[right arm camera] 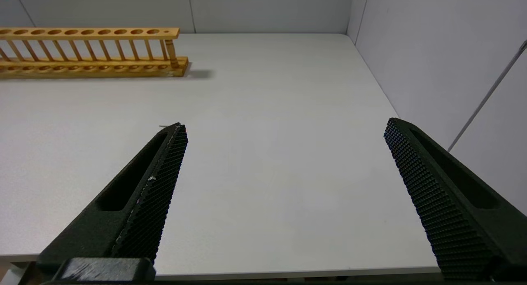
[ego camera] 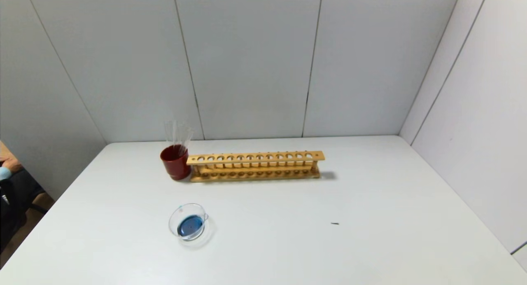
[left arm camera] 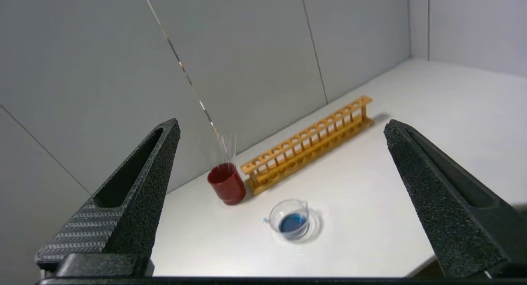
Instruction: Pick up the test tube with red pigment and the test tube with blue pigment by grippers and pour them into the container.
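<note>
- Left gripper (left arm camera: 280, 128), right gripper (right arm camera: 284, 126): jaws spread wide, holding nothing (both off the counter (ego camera: 370, 194)).
- Container (ego camera: 188, 224) already blue; tubes in red cup (ego camera: 176, 162).
- Approach slowly, grasp one tube mid-length.

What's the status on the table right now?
Left pincer and right pincer open, empty, back from the table. Glass bowl holds blue liquid. Clear tubes stand in red cup; rack empty. Nothing in the way.
</note>
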Robot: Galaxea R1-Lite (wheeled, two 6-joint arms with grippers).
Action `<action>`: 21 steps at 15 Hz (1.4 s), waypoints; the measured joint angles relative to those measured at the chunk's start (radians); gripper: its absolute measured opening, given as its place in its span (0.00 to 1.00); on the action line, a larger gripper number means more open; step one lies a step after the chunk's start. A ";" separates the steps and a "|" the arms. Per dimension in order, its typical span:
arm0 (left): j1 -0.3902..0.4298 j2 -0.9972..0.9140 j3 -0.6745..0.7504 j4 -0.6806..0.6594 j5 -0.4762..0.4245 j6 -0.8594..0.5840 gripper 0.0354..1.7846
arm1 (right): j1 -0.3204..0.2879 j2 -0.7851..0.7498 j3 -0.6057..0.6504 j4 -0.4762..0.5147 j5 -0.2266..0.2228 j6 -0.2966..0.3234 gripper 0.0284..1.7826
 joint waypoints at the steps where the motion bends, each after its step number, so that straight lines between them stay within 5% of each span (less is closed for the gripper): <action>1: -0.006 -0.011 -0.002 0.018 0.001 0.037 0.98 | 0.000 0.000 0.000 0.000 0.000 0.000 0.98; 7: -0.079 -0.010 -0.016 0.057 0.013 0.143 0.98 | 0.000 0.000 0.000 0.000 0.000 0.000 0.98; 13: -0.111 -0.149 0.154 0.093 0.066 0.193 0.98 | 0.000 0.000 0.000 0.000 0.000 0.000 0.98; 21: -0.112 -0.291 0.646 -0.361 0.351 -0.064 0.98 | 0.000 0.000 0.000 0.000 0.000 0.000 0.98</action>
